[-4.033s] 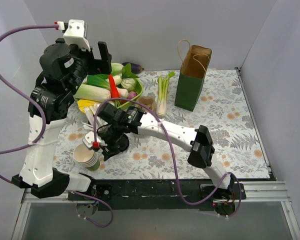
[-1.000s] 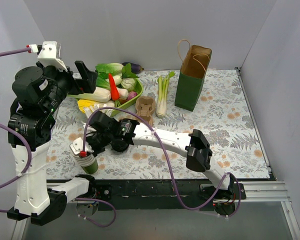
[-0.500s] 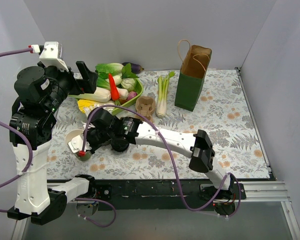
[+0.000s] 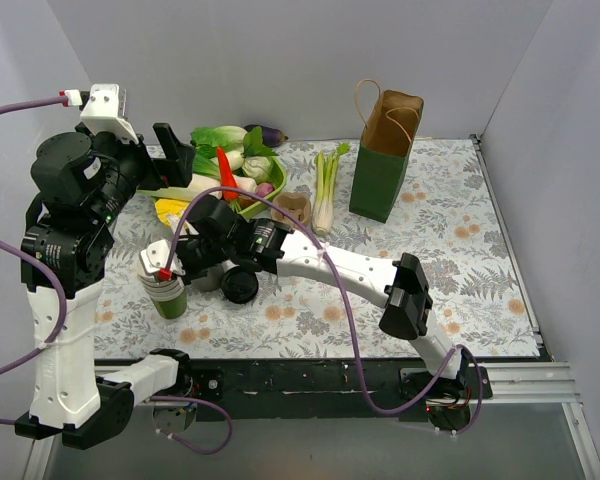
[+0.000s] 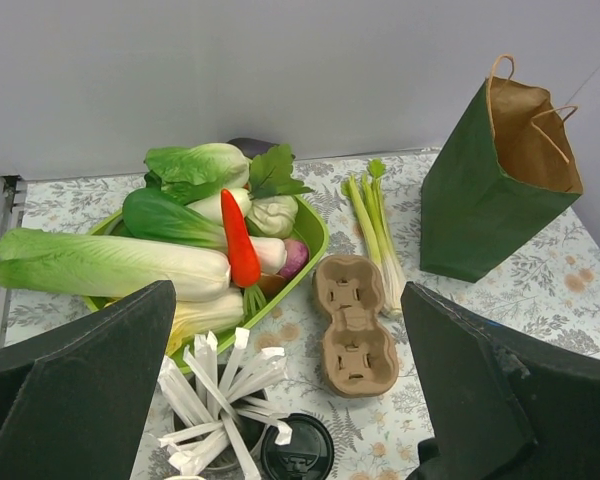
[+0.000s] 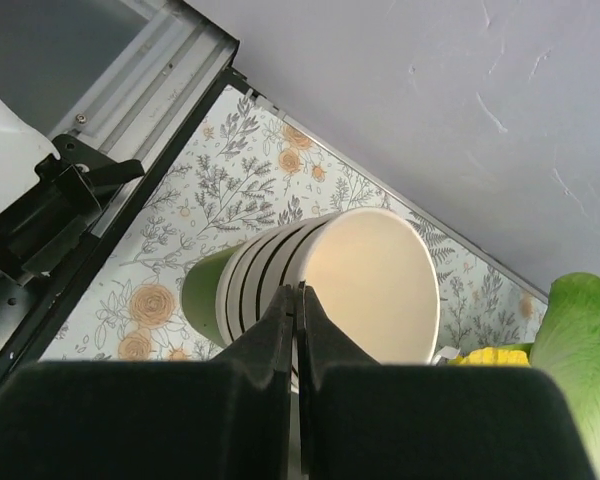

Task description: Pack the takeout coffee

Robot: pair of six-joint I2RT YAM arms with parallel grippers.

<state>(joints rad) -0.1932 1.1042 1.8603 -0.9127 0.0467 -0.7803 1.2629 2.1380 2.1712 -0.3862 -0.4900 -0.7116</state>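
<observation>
Above the near left of the tabletop (image 4: 460,260) hangs the stack of green cups (image 4: 168,297). The cup to be packed is the uppermost cup (image 6: 375,290), nested in that stack; no loose single cup shows. The right tool (image 6: 298,295) reaches across to it, its fingers pressed almost together on the thin rim, apparently pinching the wall there.

The cup is thin paper, so it is probably very light and easily crushed. Its cream inside shows no drink. The rim pinch lifts it, though friction with the cups below seems to drag the stack along. A gentle hold across the body below the rim would likely be steadier once it is free.

Just beyond lies the black lid (image 5: 298,455), flat on the tabletop, beside the cup of white sticks (image 5: 220,410), which is crammed with them. Farther on is the pulp carrier (image 5: 352,325), both wells bare. The green basket (image 5: 315,225) behind it is heaped with leafy vegetables and a red one, with spring onions (image 5: 375,235) lying beside it.

Farthest stands the paper bag (image 5: 470,200), upright and open, with nothing visible inside. The left tool (image 5: 288,300) hangs high above, spread wide and holding nothing.
</observation>
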